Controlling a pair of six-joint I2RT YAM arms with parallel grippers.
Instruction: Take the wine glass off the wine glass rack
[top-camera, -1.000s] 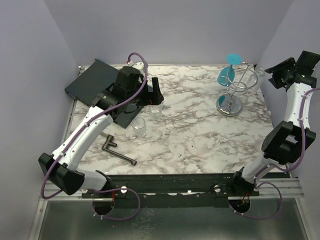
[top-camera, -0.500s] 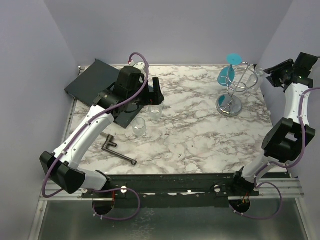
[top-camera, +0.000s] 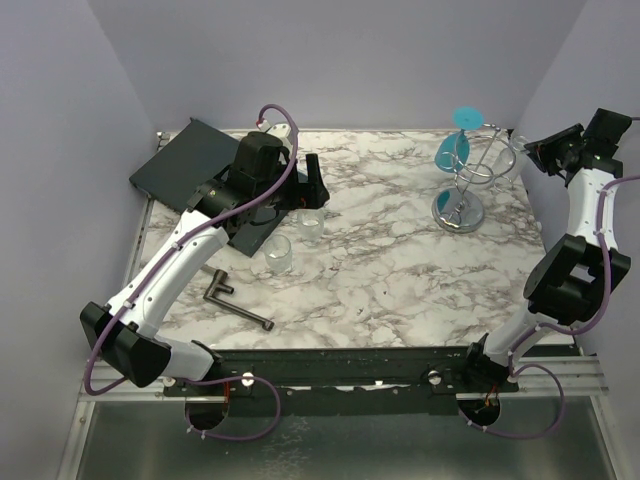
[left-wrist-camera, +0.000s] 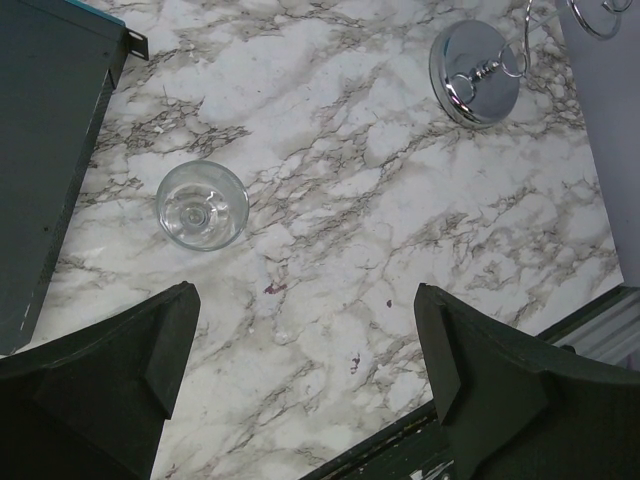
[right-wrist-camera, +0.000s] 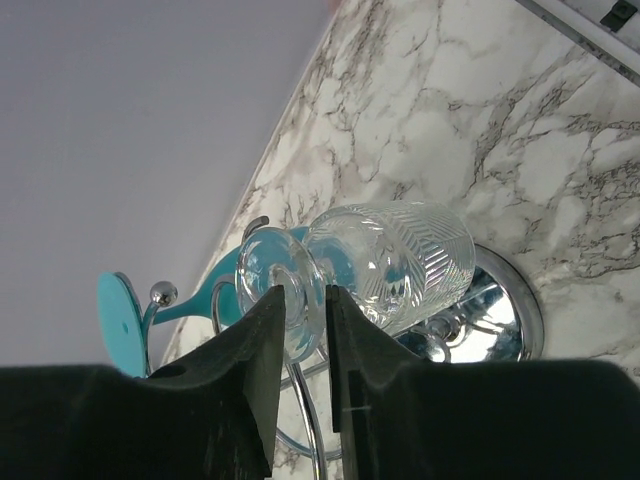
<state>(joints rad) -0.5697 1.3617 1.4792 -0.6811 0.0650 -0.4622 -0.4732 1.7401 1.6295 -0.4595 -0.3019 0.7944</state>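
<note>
The chrome wine glass rack (top-camera: 457, 208) stands at the far right of the marble table, its base also in the right wrist view (right-wrist-camera: 513, 312). A clear ribbed wine glass (right-wrist-camera: 400, 258) hangs on it upside down, beside a teal wine glass (right-wrist-camera: 124, 320), whose teal foot sticks up above the rack in the top view (top-camera: 466, 119). My right gripper (right-wrist-camera: 303, 297) is closing on the clear glass's foot at the rack's right side (top-camera: 537, 151). My left gripper (top-camera: 312, 186) is open and empty above the table's left middle, far from the rack.
Two small clear tumblers (top-camera: 310, 226) (top-camera: 278, 254) stand near the left gripper; one shows in the left wrist view (left-wrist-camera: 203, 205). A black tray (top-camera: 190, 158) lies at the far left. A dark metal tool (top-camera: 238, 300) lies near the front. Purple walls close in on both sides.
The right wrist has shifted slightly at the rack. The left arm has not moved.
</note>
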